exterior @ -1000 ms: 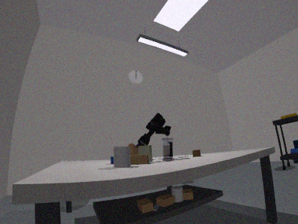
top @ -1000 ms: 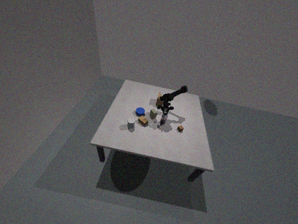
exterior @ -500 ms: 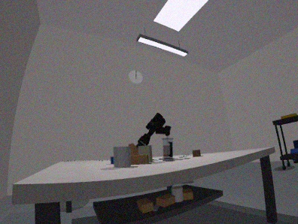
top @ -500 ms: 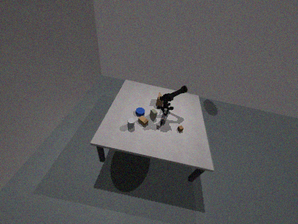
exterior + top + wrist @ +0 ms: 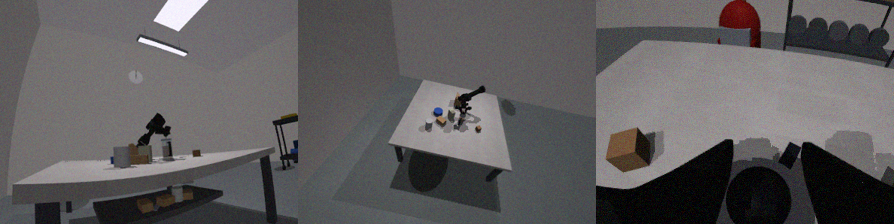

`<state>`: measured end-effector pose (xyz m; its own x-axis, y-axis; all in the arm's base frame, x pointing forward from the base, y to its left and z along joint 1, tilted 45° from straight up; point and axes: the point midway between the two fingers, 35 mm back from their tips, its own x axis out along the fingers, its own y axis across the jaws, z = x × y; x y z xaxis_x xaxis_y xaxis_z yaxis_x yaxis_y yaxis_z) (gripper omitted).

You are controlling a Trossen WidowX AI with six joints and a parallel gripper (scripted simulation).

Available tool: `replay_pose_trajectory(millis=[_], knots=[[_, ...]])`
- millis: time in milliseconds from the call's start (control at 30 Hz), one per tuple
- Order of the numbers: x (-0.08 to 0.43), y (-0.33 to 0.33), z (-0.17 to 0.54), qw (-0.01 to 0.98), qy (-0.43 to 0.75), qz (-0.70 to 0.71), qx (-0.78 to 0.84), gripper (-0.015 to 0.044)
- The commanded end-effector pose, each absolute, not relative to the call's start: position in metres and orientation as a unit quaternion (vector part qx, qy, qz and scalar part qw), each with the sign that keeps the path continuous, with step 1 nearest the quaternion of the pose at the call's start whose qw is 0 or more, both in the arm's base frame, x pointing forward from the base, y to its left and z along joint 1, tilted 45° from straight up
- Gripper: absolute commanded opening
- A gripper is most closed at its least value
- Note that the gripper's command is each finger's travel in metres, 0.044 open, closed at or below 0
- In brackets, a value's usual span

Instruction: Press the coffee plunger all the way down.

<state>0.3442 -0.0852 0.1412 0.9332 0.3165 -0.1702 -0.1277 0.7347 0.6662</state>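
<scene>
High, distant top camera looks down on my table [image 5: 448, 146]; low exterior camera looks up across its edge; wrist camera peers close past my gripper [image 5: 762, 183]. All share the tabletop.

Low angle here, looking up across the table [image 5: 211, 159]. The black arm [image 5: 152, 129] bends over at centre, its gripper [image 5: 166, 132] pointing down right above the coffee press [image 5: 166, 147], which stands upright. Fingers too small to read from here, though they are parted. At nine o'clock from the press sit a pale block [image 5: 144, 152] and brown boxes [image 5: 135, 155], then a grey cylinder [image 5: 122, 156] nearer us. At three o'clock, a small brown cube [image 5: 196, 152] sits well apart. Overhead, a wall clock [image 5: 135, 77] and a hanging lamp [image 5: 162, 45]. More boxes on the shelf [image 5: 203, 193] beneath.
</scene>
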Motion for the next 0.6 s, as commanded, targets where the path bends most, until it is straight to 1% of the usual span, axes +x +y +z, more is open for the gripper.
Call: replay_pose_trajectory(millis=[0, 233, 400, 567], knots=[[0.344, -0.086, 0.141, 0.922, 0.137, 0.118, 0.344, 0.0262], [0.344, -0.086, 0.141, 0.922, 0.137, 0.118, 0.344, 0.0440], [0.343, -0.091, 0.144, 0.922, 0.139, 0.117, 0.343, 0.0440], [0.327, -0.120, 0.174, 0.920, 0.146, 0.116, 0.345, 0.0440]])
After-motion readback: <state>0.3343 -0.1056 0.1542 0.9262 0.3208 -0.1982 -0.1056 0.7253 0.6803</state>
